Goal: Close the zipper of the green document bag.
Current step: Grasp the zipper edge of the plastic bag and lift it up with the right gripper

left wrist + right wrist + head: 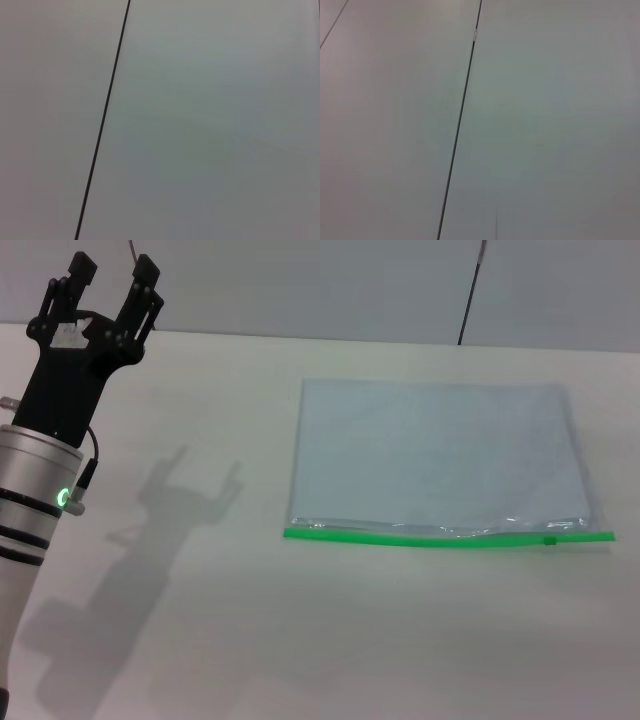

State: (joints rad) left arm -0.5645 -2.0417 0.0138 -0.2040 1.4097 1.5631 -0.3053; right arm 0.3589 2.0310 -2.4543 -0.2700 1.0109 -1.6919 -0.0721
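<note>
- The green document bag lies flat on the white table, right of centre, its green edge towards the near side.
- The zipper runs along that near edge; its small slider sits close to the right end.
- The strip bows slightly and the film above it puckers, so it looks not fully sealed; I cannot tell how much is shut.
- No gripper touches the bag, so the closing pull looks not yet begun.
- The left gripper is raised at the far left, well apart from the bag, its black fingers spread and holding nothing.
- The right gripper is not in view.
- The pouch is thin, translucent, pale blue-grey film, rectangular, faintly wrinkled; the zip is stiff bright green plastic.
</note>
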